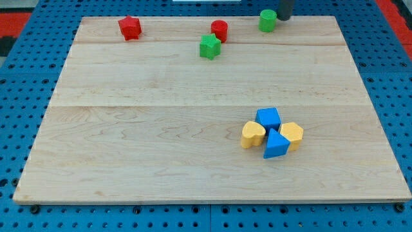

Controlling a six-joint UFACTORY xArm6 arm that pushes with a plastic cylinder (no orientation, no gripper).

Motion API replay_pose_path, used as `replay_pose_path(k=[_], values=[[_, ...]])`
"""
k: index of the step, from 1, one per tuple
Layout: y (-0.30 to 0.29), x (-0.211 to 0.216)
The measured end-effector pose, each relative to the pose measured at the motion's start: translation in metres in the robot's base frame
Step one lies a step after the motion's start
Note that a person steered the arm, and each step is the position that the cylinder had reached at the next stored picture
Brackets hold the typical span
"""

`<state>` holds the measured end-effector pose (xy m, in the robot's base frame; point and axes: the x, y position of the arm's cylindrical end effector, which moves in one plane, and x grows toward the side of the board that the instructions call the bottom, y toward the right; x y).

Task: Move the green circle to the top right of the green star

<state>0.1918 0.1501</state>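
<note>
The green circle (pixel 268 20) stands near the view's top edge of the wooden board, right of centre. The green star (pixel 209 47) lies to its lower left, with the red circle (pixel 219 29) between them, just up and right of the star. My tip (pixel 284 17) is a dark rod coming in from the view's top edge; its end sits just right of the green circle, close to it or touching it.
A red star (pixel 129 28) lies at the top left. A cluster at the lower right holds a blue cube (pixel 268 118), a blue triangle (pixel 276 145), a yellow heart (pixel 253 135) and a yellow block (pixel 292 134). The board's top edge (pixel 193 17) is close.
</note>
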Motion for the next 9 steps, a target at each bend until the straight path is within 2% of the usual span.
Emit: replay_pose_path(k=[1,2,3,5,6,7,8,9], values=[[-0.037,0.028],[-0.022,0.071],[-0.001,0.0],[-0.019,0.008],[-0.077,0.036],[-0.08,0.001],[-0.146,0.024],[-0.169,0.046]])
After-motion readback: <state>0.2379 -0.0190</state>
